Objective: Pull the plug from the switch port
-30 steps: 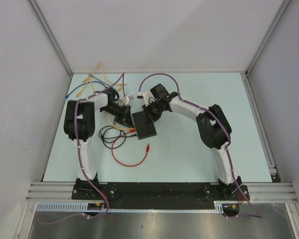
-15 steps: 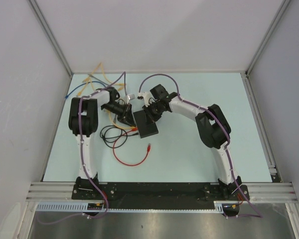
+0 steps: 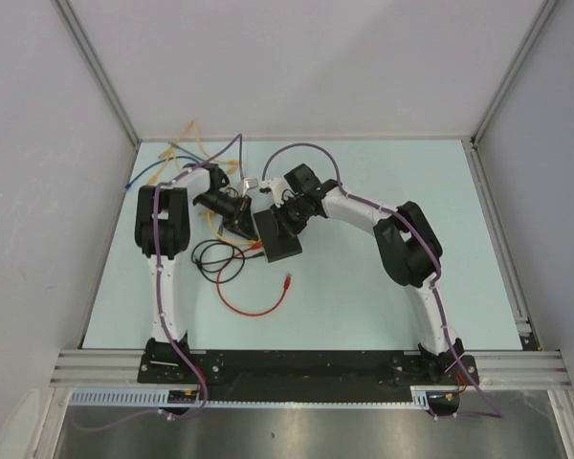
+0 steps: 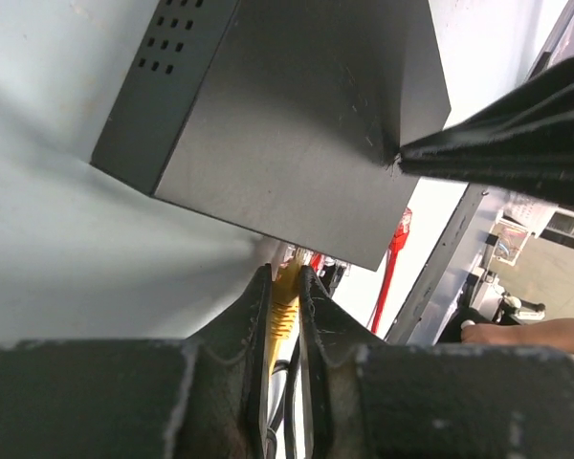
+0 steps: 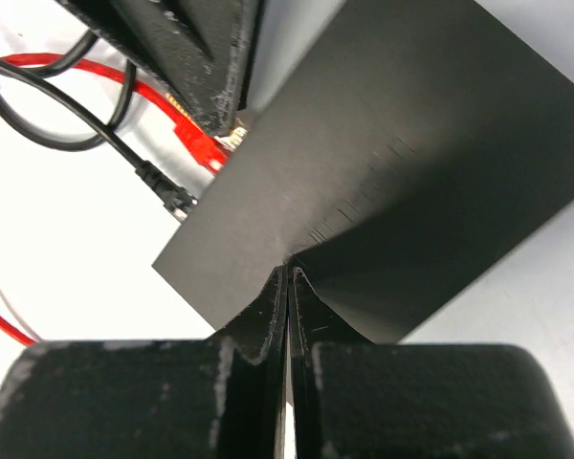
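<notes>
Top external view: a pale green table [image 3: 383, 306] is closed in by grey wall panels on the left, back and right, with open surface across its right half and near the arm bases. The clutter is on the left: loose yellow cables [image 3: 187, 143] by the back left corner, a coiled black cable [image 3: 210, 258] and a curled red cable [image 3: 253, 311] in front of the left arm.

The flat matte-black rectangular box [image 3: 277, 239] lies slanted between the two wrists, well away from every table edge. The left gripper [image 3: 241, 222] meets it from the left. In the left wrist view that gripper [image 4: 285, 273] is clenched on a yellow plug [image 4: 285, 306], whose tip reaches the box [image 4: 297, 124] at its near edge. The switch port is in that edge, hidden behind the plug's tip and the fingers, so I cannot tell whether the plug is seated or free.

The right gripper [image 3: 285, 222] comes in from the right. In its own view it [image 5: 288, 273] is closed on nothing, with its joined fingertips pressed down on the top face of the box [image 5: 411, 163].

Against a second ago, the left arm's dark elbow block stands narrower and further up the table. The box lies a touch further from the bases, and the right wrist has hardly moved.
</notes>
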`<state>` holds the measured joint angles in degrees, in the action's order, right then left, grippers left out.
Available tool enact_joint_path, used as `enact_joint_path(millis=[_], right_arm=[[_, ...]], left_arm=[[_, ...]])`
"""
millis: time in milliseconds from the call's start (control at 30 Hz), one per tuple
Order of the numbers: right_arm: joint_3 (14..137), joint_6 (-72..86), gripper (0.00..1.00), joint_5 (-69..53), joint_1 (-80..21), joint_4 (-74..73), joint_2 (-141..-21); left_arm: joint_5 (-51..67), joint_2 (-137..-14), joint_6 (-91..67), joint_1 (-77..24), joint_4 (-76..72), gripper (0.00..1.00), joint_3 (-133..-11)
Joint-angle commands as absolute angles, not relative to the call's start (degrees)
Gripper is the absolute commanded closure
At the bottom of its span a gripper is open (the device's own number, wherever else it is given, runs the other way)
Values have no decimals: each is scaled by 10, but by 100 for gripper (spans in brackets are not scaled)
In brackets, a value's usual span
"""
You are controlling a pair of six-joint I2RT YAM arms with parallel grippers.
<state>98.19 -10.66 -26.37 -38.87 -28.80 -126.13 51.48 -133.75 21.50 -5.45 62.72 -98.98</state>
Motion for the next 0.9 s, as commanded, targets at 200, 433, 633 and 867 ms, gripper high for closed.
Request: enact_joint_path(millis=[200, 433, 633, 867], right_arm=[[952, -141, 100, -226, -401, -312, -1279], [947, -141, 100, -224, -401, -308, -1274], [954, -142, 100, -226, -400, -311, -1279], [950, -143, 100, -226, -400, -309, -1276]], left_arm=[[395, -1360, 285, -45, 671, 94, -1096], [455, -1357, 308, -45, 713, 94, -1118], [515, -1309, 314, -45, 729, 94, -1194], [446, -1289, 287, -41, 636, 94, -1274]])
